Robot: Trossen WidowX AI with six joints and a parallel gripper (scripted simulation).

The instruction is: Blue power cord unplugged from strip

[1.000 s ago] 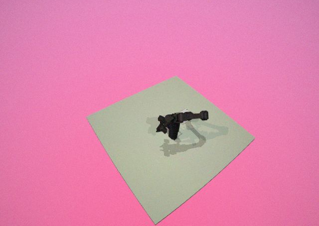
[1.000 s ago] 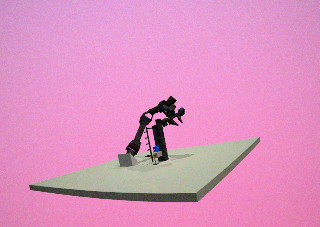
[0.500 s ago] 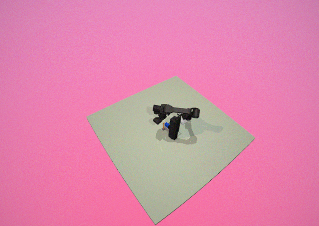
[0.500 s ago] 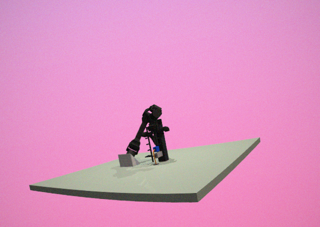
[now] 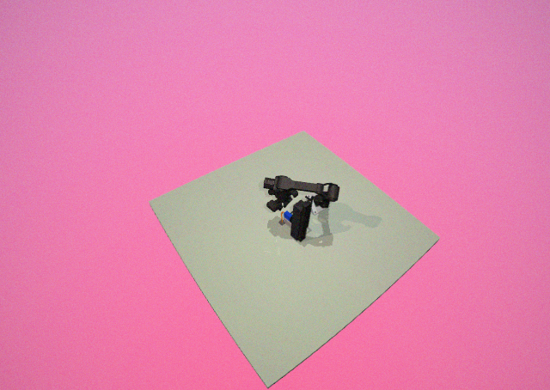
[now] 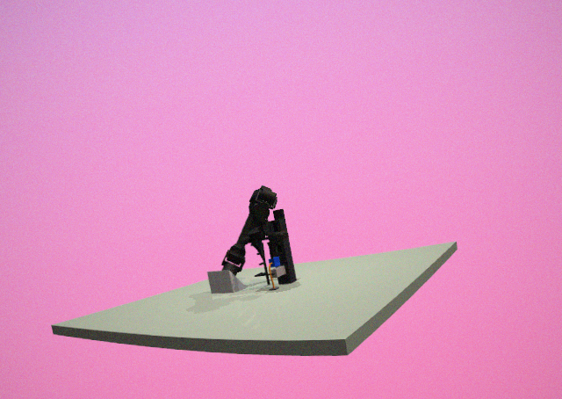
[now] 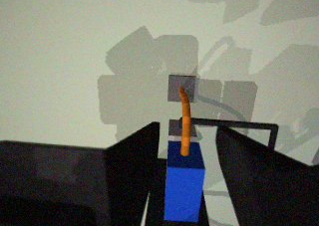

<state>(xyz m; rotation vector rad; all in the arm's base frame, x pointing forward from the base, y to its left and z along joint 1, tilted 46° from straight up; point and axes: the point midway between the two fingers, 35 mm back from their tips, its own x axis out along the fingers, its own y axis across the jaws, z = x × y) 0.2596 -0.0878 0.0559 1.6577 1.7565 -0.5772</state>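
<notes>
The blue plug (image 5: pixel 288 216) (image 6: pixel 274 261) (image 7: pixel 184 193) is at the side of the upright black power strip (image 5: pixel 300 222) (image 6: pixel 286 254), low down. How deep it sits is hidden. Its orange cord (image 5: pixel 282 217) (image 6: pixel 272 274) (image 7: pixel 186 117) runs from the plug down toward the table. My gripper (image 7: pixel 188 124) points down above the plug. Its fingers stand part open and empty in the wrist view, with the plug and cord showing below the gap between them. I see no contact with the plug, cord or strip.
A light grey block (image 6: pixel 277 272) is just below the plug. A thin black rack (image 6: pixel 266 263) (image 7: pixel 239 122) stands beside the strip, and its bar crosses behind the right finger. The grey arm base (image 6: pixel 220 282) is on the pale table (image 5: pixel 293 297) (image 6: pixel 290 322).
</notes>
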